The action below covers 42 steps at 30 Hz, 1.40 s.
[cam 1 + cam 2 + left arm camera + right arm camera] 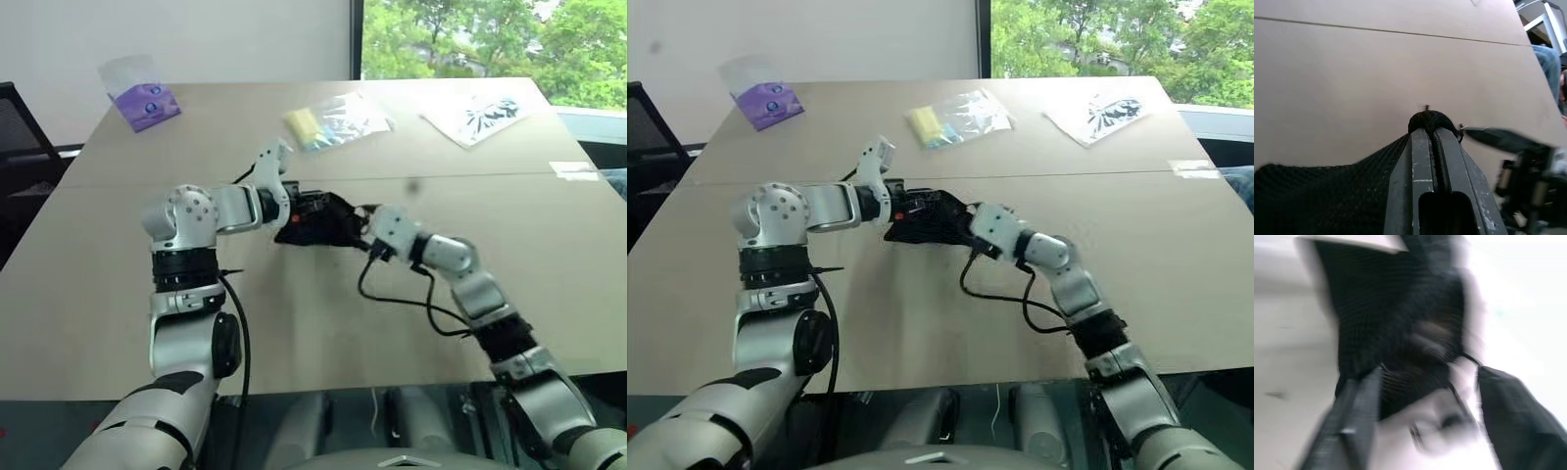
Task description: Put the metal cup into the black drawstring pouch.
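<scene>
The black drawstring pouch hangs just above the middle of the tan table, between my two grippers. My left gripper is shut on the pouch's edge. In the left wrist view the black mesh fabric is pinched between the closed fingers. At the pouch's right end, my right gripper stands open. The right wrist view is blurred, but its two fingers are wide apart with the pouch just beyond them. The metal cup is hidden.
At the table's far side lie a clear bag with a purple packet, a clear bag with a yellow item and a clear bag with a black print. A black cable loops under my right forearm.
</scene>
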### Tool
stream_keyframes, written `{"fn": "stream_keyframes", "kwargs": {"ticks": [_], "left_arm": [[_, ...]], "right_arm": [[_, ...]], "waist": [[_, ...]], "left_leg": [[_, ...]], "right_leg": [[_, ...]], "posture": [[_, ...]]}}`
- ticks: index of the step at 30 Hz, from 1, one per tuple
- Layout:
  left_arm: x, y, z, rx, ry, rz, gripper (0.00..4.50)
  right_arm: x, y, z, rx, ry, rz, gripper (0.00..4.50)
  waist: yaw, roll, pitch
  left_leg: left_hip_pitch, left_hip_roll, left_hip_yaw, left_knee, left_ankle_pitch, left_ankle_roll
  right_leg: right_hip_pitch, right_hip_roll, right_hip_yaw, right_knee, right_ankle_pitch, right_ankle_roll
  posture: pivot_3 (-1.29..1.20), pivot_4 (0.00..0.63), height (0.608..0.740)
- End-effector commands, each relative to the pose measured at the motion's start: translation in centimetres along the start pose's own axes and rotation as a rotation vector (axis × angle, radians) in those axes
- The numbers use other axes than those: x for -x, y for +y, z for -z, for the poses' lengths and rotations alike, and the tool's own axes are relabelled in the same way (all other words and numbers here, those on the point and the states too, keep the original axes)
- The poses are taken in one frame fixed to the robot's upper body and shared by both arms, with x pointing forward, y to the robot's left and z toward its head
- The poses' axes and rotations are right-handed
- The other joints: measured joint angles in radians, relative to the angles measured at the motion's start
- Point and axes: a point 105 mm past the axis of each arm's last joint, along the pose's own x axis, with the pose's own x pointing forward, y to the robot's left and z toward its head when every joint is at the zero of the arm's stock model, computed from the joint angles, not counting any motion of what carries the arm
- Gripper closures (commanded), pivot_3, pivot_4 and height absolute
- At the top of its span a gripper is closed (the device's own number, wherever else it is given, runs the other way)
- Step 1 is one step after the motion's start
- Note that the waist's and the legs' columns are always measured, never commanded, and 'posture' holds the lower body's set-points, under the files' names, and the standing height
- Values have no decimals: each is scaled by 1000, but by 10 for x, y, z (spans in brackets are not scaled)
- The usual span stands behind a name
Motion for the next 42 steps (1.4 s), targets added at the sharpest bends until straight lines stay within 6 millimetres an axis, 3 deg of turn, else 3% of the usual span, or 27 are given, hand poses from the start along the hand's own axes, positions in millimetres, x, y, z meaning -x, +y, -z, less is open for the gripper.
{"fn": "stream_keyframes", "kwargs": {"ticks": [1,3,5,6,9,13,18,21,31,34,39,40,41,42], "left_arm": [[0,1,-8,-41,-29,6,4500],[1,1,-14,-53,-45,13,4500],[4,-1,-22,-66,-63,33,4500],[5,-2,-25,-71,-70,43,4500],[21,-11,-39,-138,-88,115,4500],[31,-11,-49,-182,-86,136,4500],[35,-11,-53,-227,-76,127,4500],[39,-12,-58,-245,-82,126,4500],[50,-12,-61,-253,-98,117,4500],[52,-10,-61,-250,-99,107,4500],[55,-10,-59,-249,-98,105,4500],[55,-10,-60,-249,-99,105,4500],[55,-10,-60,-248,-100,103,4500],[56,-9,-60,-249,-101,101,4500]], "right_arm": [[22,-14,-40,-121,-64,46,174],[35,-14,-52,-147,-75,40,174],[42,-16,-52,-124,-53,67,174],[44,-18,-45,-111,-16,86,174],[38,-17,-1,-50,159,152,174],[8,-13,3,-283,84,203,174],[-30,-22,10,-221,109,287,174],[-55,-31,-1,-214,75,333,174],[-79,-23,2,-218,57,294,174],[-81,-29,3,-210,51,300,946],[-81,-36,4,-214,32,313,3157],[-81,-37,3,-220,22,317,3772],[-81,-39,2,-229,11,320,3853],[-82,-40,0,-230,-2,321,4317]], "waist": [[-1,0,0],[-2,0,0],[-1,0,0],[-1,0,0],[0,0,0],[-5,0,1],[-4,2,2],[-5,1,2],[-21,1,2],[-30,1,2],[-36,2,2],[-36,2,2],[-36,2,2],[-36,2,2]], "left_leg": [[0,0,0,0,0,0],[-1,0,0,0,0,0],[-1,0,0,0,0,0],[-1,0,0,0,0,0],[-1,0,0,0,0,0],[0,1,1,-1,0,0],[0,0,2,-3,0,0],[0,0,1,-3,0,0],[-3,0,1,-6,0,0],[-4,0,1,-6,0,0],[-4,0,1,-6,0,0],[-5,0,1,-6,0,0],[-5,0,1,-6,0,0],[-5,0,1,-6,0,0]], "right_leg": [[0,0,0,0,0,0],[0,0,0,0,0,0],[0,0,0,-1,0,0],[0,0,-1,-1,0,0],[0,0,-1,-1,0,0],[-1,0,0,-1,0,0],[-1,0,1,-1,0,0],[-2,0,1,-2,0,0],[-5,0,1,-4,0,0],[-6,0,1,-4,0,0],[-7,0,1,-4,0,0],[-8,0,1,-3,0,0],[-8,0,2,-3,0,0],[-8,0,2,-3,0,0]], "posture": [[0,150,740],[0,150,740],[0,150,740],[0,150,740],[0,150,740],[0,150,740],[0,150,740],[0,150,740],[0,150,740],[0,150,740],[0,150,740],[0,150,740],[0,150,740],[0,150,740]]}}
